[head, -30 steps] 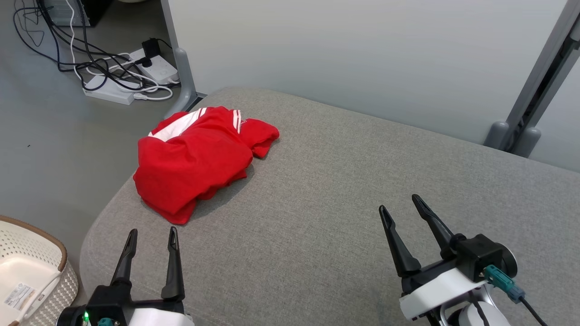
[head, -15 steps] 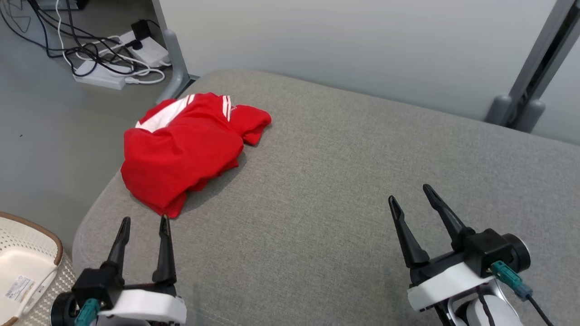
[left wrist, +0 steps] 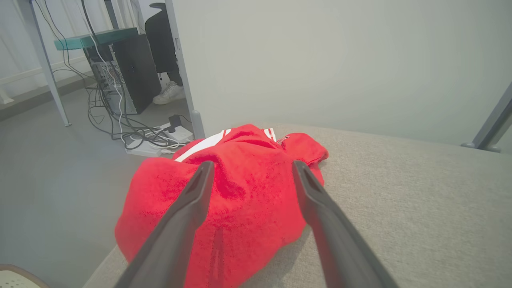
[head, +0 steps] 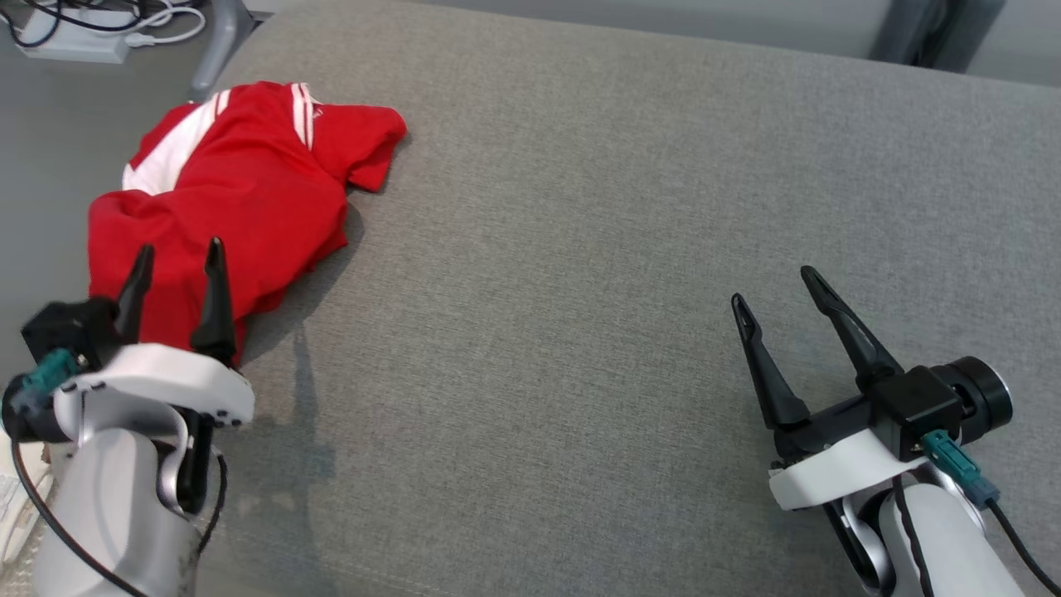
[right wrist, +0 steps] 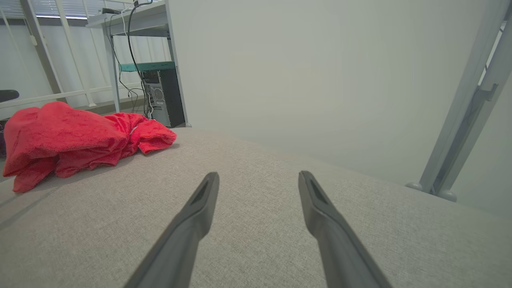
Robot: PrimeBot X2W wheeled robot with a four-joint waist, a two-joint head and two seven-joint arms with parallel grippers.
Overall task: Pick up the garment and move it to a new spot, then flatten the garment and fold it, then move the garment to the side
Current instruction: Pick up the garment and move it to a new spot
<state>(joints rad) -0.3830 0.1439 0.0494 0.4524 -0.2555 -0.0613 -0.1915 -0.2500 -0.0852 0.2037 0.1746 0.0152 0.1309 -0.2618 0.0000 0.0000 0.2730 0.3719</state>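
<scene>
Garment: red with white stripes, bunched in a heap at 10 o'clock on the bench, close to its edge.
Bench: grey fabric top; I judge the ground toward 3 o'clock fit for the new spot.
Left gripper: at 8 o'clock, jaws spread wide, holding nothing, tips over the heap's near edge; contact not confirmed.
Right gripper: at 4 o'clock, jaws spread wide, empty, well apart from the garment.
Step in hand: pick-up, approach stage, in my judgement.
Next move: lower my left jaws onto a thick fold, close, lift clear.

Bright even light, soft shadows, slight blur
</scene>
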